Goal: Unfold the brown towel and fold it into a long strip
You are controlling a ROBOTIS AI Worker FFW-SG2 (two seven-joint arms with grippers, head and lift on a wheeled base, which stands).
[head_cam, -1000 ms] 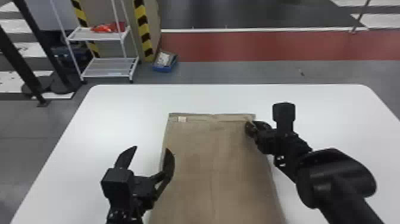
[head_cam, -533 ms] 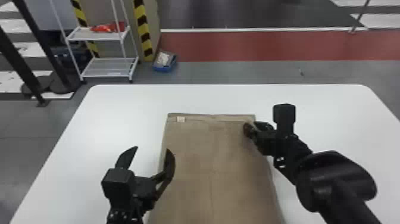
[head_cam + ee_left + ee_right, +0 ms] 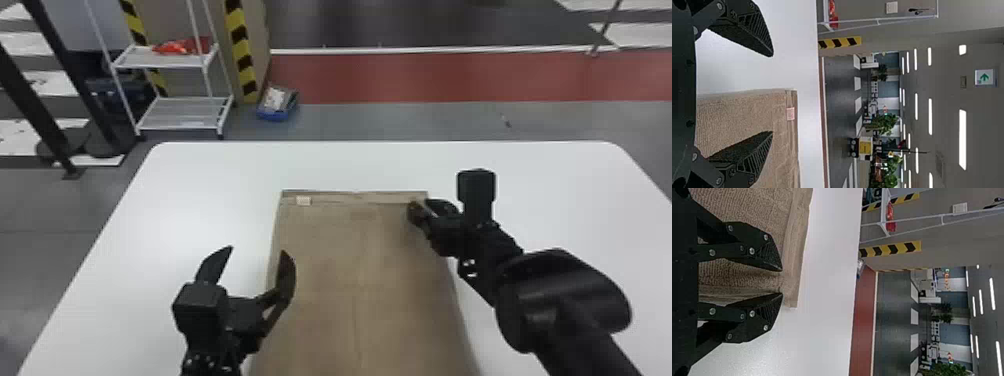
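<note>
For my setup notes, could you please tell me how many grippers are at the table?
2: the left gripper straddles the left edge of the towel, and the right gripper is at the towel's far right corner.

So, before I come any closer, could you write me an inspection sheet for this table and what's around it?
Surface: white table, with rounded far corners.
Job's things: brown towel, spread flat, with a small pale label near its far left corner.
Clutter: nothing seen on the table.
Left gripper: open, one finger over the towel, the other beyond its left edge.
Right gripper: at the towel's far right corner, fingers apart with cloth between them.
Cables: nothing seen.
Surroundings: white shelf holding something red; blue box on the floor; yellow-black stripes beside the shelf.
</note>
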